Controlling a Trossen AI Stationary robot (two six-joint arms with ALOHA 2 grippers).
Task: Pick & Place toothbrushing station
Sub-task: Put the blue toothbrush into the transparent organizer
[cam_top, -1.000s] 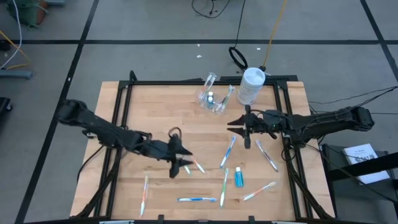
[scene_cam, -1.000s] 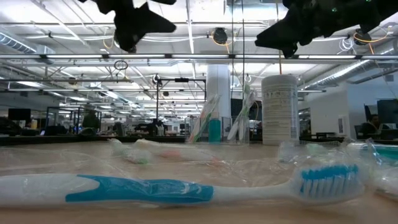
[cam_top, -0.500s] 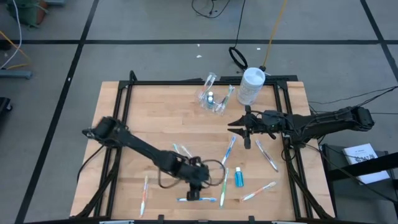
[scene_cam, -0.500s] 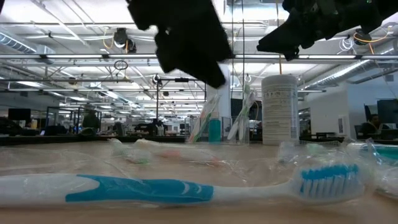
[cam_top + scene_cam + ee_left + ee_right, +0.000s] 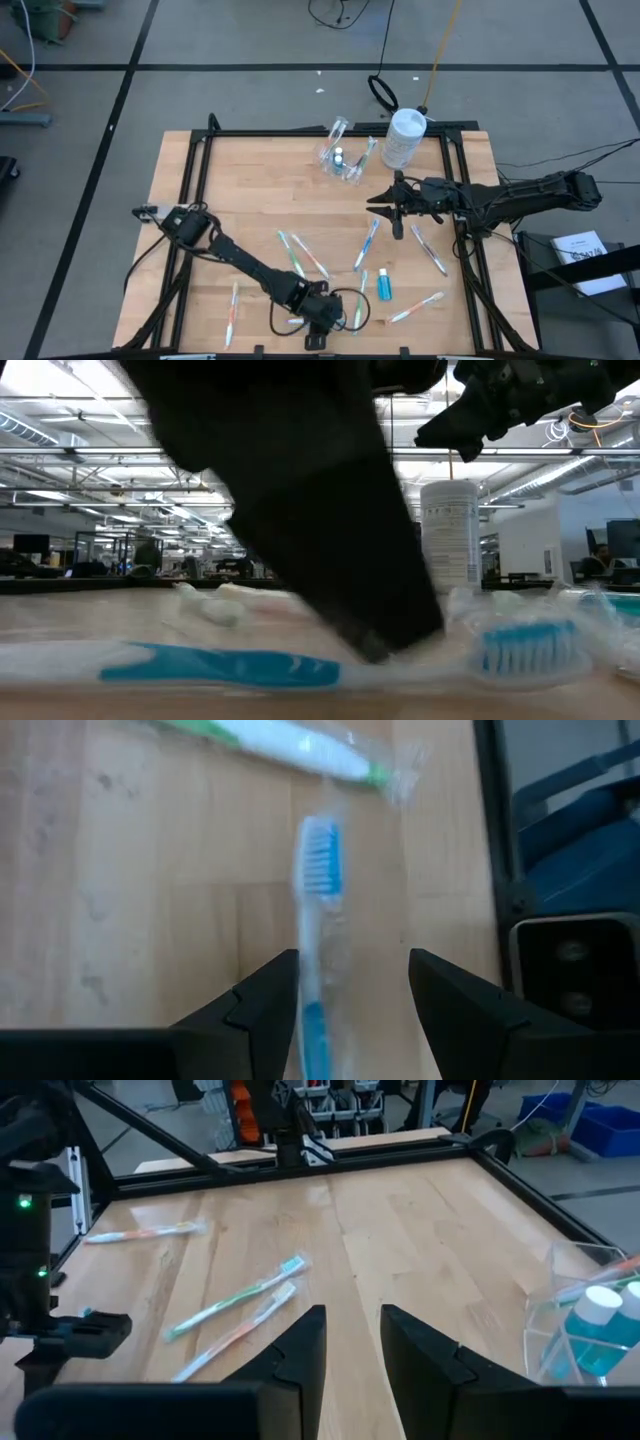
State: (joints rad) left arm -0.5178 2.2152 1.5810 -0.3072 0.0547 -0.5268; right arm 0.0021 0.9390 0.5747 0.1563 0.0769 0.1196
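Left gripper [image 5: 348, 982]: at bench's near edge, fingers apart, straddling blue toothbrush [image 5: 315, 900]. Right gripper [image 5: 393, 211]: open, idle above far right. Clear holder [image 5: 342, 157]: far edge, middle.

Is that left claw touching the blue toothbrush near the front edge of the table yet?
Cannot tell. In the left wrist view the open left gripper straddles the blue toothbrush, with wood showing between each finger and the handle, but the low view is too blocked to confirm.
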